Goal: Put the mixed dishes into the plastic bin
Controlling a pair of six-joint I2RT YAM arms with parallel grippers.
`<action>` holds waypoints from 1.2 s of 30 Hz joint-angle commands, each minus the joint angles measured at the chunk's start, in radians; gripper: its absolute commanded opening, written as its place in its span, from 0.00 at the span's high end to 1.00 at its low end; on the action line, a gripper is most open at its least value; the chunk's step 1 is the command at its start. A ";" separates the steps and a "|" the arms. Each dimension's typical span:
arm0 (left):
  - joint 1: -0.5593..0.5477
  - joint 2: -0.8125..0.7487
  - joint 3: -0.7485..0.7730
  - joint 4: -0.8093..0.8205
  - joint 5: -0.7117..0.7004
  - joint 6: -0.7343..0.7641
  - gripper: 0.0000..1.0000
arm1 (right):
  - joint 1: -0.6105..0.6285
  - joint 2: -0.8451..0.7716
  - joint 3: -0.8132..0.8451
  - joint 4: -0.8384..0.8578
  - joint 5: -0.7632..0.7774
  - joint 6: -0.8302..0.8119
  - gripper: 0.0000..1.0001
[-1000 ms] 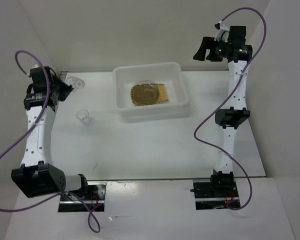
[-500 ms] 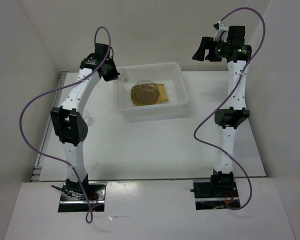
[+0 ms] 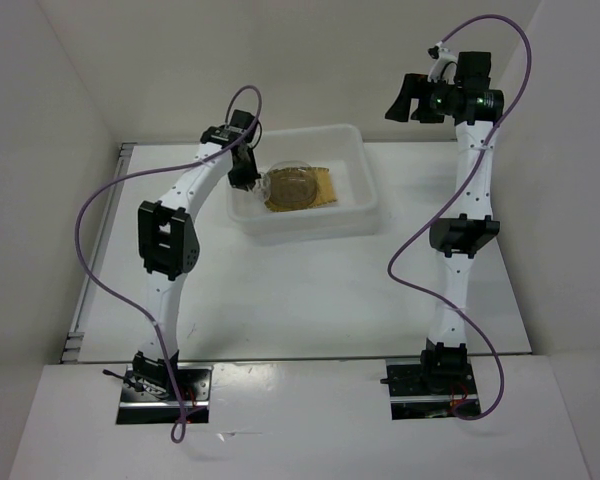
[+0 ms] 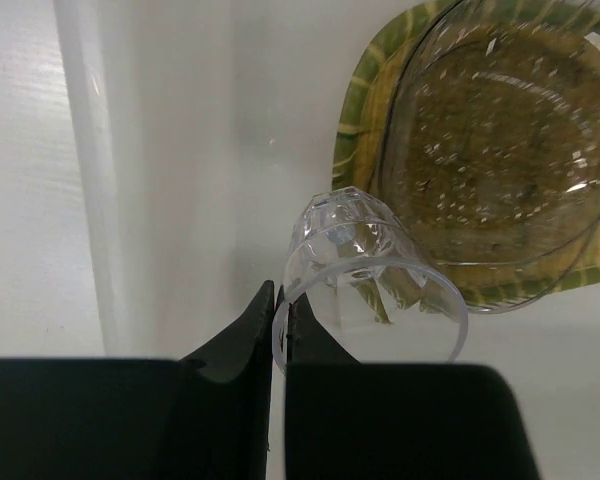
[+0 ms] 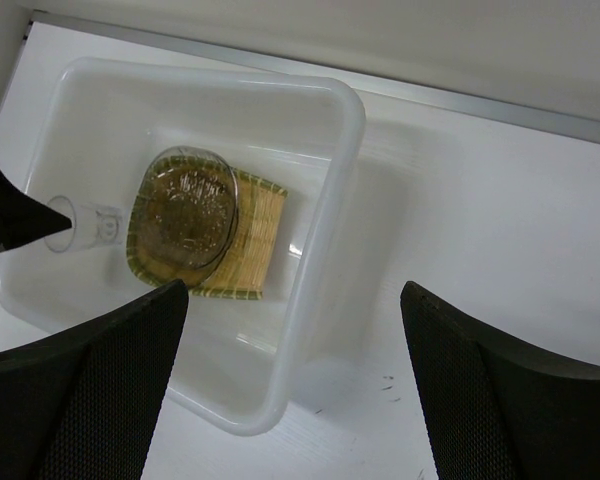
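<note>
The left gripper (image 4: 280,302) pinches a small clear glass cup (image 4: 365,265) by its rim over the white translucent rectangular plastic bin's (image 5: 346,140) left end; the right gripper (image 3: 408,98), upper right, stands spread.

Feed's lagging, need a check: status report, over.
Left gripper shut on glass cup, over bin beside stacked plates. Right gripper open, empty, raised. Nothing blocking drop.

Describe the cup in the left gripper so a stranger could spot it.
Find the white plastic bin on the table. Over its left side, the left gripper pinches the rim of a small clear glass cup, beside a tan plate with a round translucent plate on it. It alone is faceted and tall-sided; its neighbours are shallow.
</note>
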 commanded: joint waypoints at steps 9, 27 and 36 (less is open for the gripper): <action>-0.017 -0.012 -0.169 0.004 -0.092 -0.035 1.00 | -0.027 -0.017 0.013 -0.014 0.001 -0.003 0.09; -0.057 -0.009 -0.141 -0.049 -0.173 -0.077 1.00 | -0.027 -0.007 0.013 -0.014 0.001 -0.003 0.09; -0.038 0.000 -0.216 -0.022 -0.144 -0.086 0.75 | -0.027 -0.007 0.013 -0.014 0.001 -0.003 0.09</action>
